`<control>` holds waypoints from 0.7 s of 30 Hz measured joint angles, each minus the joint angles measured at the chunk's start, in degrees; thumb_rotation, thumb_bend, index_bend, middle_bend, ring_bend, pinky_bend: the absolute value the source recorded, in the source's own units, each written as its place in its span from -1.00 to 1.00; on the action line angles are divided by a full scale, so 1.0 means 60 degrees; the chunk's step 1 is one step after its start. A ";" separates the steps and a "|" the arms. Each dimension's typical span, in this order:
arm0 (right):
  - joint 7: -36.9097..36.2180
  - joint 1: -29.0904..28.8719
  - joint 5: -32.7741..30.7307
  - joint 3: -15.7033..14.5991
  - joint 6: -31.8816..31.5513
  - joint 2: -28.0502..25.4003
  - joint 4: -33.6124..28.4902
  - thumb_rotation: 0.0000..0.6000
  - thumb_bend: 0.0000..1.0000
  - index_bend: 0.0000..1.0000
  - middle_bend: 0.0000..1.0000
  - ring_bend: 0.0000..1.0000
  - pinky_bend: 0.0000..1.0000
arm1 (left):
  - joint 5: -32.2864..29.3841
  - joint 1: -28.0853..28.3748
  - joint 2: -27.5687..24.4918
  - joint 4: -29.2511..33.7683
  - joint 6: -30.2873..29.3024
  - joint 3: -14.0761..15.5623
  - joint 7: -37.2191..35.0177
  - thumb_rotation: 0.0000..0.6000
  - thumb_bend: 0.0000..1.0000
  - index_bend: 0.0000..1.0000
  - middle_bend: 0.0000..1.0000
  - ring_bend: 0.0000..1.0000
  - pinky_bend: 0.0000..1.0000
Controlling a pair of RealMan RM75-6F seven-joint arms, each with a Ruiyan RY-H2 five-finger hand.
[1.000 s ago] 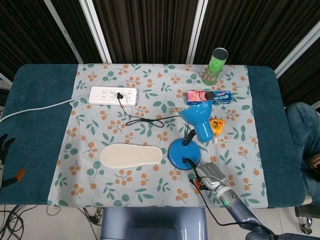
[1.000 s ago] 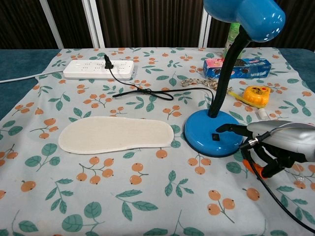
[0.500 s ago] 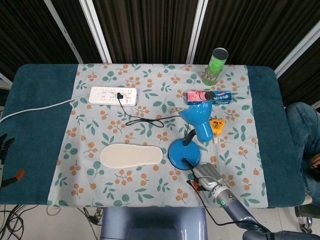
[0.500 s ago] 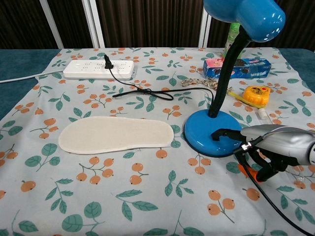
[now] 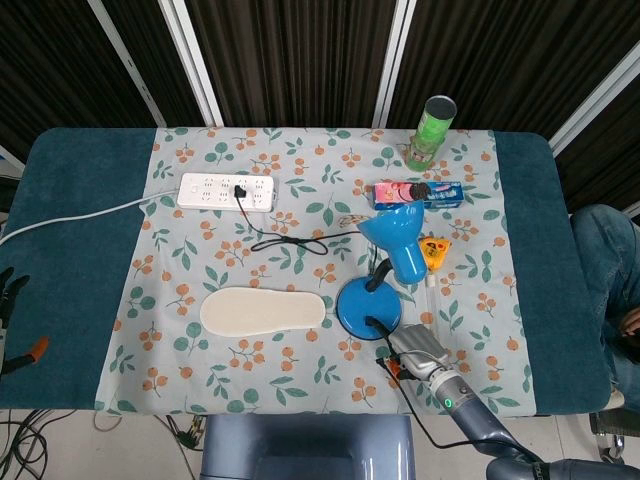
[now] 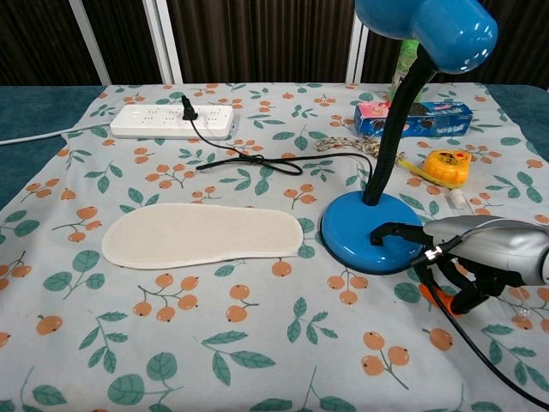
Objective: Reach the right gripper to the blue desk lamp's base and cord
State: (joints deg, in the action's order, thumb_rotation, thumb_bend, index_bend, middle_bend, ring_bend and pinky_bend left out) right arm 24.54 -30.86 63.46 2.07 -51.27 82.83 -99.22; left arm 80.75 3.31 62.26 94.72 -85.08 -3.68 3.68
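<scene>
The blue desk lamp stands right of centre, its round base [image 5: 367,305] [image 6: 371,233] on the flowered cloth and its shade [image 6: 426,28] high above. Its black cord [image 5: 290,242] [image 6: 250,163] loops back to a plug in the white power strip [image 5: 226,190] [image 6: 171,121]. My right hand [image 5: 420,352] [image 6: 480,251] lies at the base's front right edge. One dark finger [image 6: 390,231] stretches onto the base's top near its switch, and the other fingers curl down, holding nothing. My left hand [image 5: 8,290] shows only as spread fingertips at the far left edge of the head view.
A cream insole [image 5: 263,311] [image 6: 202,235] lies left of the base. A yellow tape measure [image 6: 445,166], a blue packet [image 6: 413,118] and a green can [image 5: 432,130] stand behind the lamp. A black cable lies under my right hand.
My right hand shifted slightly toward the lamp and its outstretched finger dropped a little onto the base. Nothing else moved.
</scene>
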 measured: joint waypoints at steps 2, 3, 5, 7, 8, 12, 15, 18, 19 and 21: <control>-0.0024 -0.0007 -0.0018 -0.0030 0.0001 -0.0006 0.0024 1.00 0.20 -0.91 0.28 0.47 0.92 | -0.0001 -0.0001 0.0000 -0.0005 0.0000 0.0000 -0.0001 1.00 -0.55 -0.79 -0.99 -1.00 -0.81; -0.0033 -0.0012 -0.0027 -0.0043 0.0011 -0.0006 0.0040 1.00 0.20 -0.91 0.28 0.47 0.93 | -0.0001 -0.0001 0.0000 -0.0006 0.0001 0.0000 0.0001 1.00 -0.55 -0.79 -0.99 -1.00 -0.81; -0.0056 -0.0034 -0.0048 -0.0072 0.0054 0.0001 0.0082 1.00 0.20 -0.91 0.28 0.47 0.94 | -0.0001 0.0000 -0.0001 -0.0005 0.0003 0.0001 0.0008 1.00 -0.55 -0.79 -0.99 -1.00 -0.81; -0.0094 -0.0060 -0.0067 -0.0098 0.0099 0.0009 0.0117 1.00 0.20 -0.91 0.28 0.47 0.95 | 0.0003 0.0001 0.0001 -0.0006 0.0001 0.0001 0.0018 1.00 -0.55 -0.79 -0.99 -1.00 -0.81; -0.0116 -0.0069 -0.0070 -0.0106 0.0108 0.0015 0.0128 1.00 0.20 -0.91 0.28 0.47 0.95 | 0.0007 0.0000 0.0002 -0.0006 -0.0002 0.0002 0.0019 1.00 -0.55 -0.79 -0.99 -1.00 -0.81; -0.0172 -0.0115 -0.0058 -0.0150 0.0138 0.0042 0.0198 1.00 0.20 -0.91 0.28 0.47 0.97 | 0.0004 -0.0003 0.0002 -0.0007 0.0001 0.0006 0.0024 1.00 -0.55 -0.79 -0.99 -1.00 -0.81; -0.0168 -0.0169 -0.0116 -0.0182 0.0179 0.0046 0.0258 1.00 0.20 -0.91 0.28 0.47 0.99 | -0.0003 -0.0003 -0.0002 -0.0004 0.0007 0.0005 0.0023 1.00 -0.55 -0.79 -0.99 -1.00 -0.81; -0.0158 -0.0217 -0.0207 -0.0203 0.0204 0.0041 0.0290 1.00 0.20 -0.91 0.28 0.47 1.00 | -0.0001 -0.0003 -0.0005 -0.0002 0.0008 0.0004 0.0017 1.00 -0.55 -0.79 -0.99 -1.00 -0.81; -0.0161 -0.0233 -0.0236 -0.0204 0.0202 0.0029 0.0293 1.00 0.20 -0.91 0.28 0.47 1.00 | 0.0000 -0.0004 -0.0006 0.0001 0.0007 0.0004 0.0016 1.00 -0.55 -0.79 -0.99 -1.00 -0.81; -0.0178 -0.0246 -0.0254 -0.0188 0.0164 -0.0009 0.0271 1.00 0.20 -0.91 0.28 0.47 1.00 | 0.0003 -0.0006 -0.0006 -0.0004 0.0000 0.0003 0.0016 1.00 -0.55 -0.79 -0.99 -1.00 -0.81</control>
State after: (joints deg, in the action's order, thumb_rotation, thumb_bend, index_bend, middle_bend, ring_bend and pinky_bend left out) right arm 23.47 -32.33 61.94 0.94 -50.28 82.78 -97.59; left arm 80.77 3.27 62.23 94.70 -85.09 -3.67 3.77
